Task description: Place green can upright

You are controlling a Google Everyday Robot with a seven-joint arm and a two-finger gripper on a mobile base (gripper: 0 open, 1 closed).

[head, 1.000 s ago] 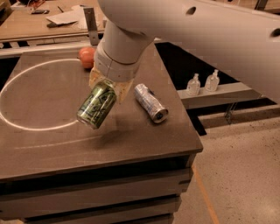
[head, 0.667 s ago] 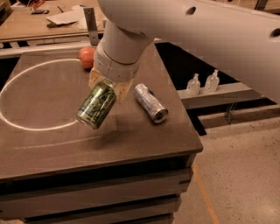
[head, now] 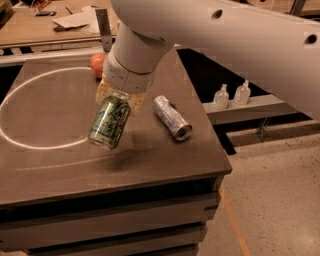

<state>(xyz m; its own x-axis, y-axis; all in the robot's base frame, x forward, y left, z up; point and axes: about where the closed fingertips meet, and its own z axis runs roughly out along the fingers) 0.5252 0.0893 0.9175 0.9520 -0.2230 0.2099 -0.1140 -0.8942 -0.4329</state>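
jaws, mostly hidden under wrist (head: 134, 59), grip tilted green can (head: 110, 121) by its upper end over tbl (head: 165, 165).

1. The arm (head: 225, 40) on my feed is one fat, smooth tube, off-white all over.
2. I can see two small dark round holes (head: 216, 14) in its shell, spaced well apart.
3. It narrows to a rounded wrist collar (head: 131, 70) with a thin seam ringing it.
4. The gripper (head: 119, 100) sits under that collar, above the table (head: 165, 160). Its stubby fingers (head: 102, 92) are pale yellowish and clamped on the green can (head: 109, 122).
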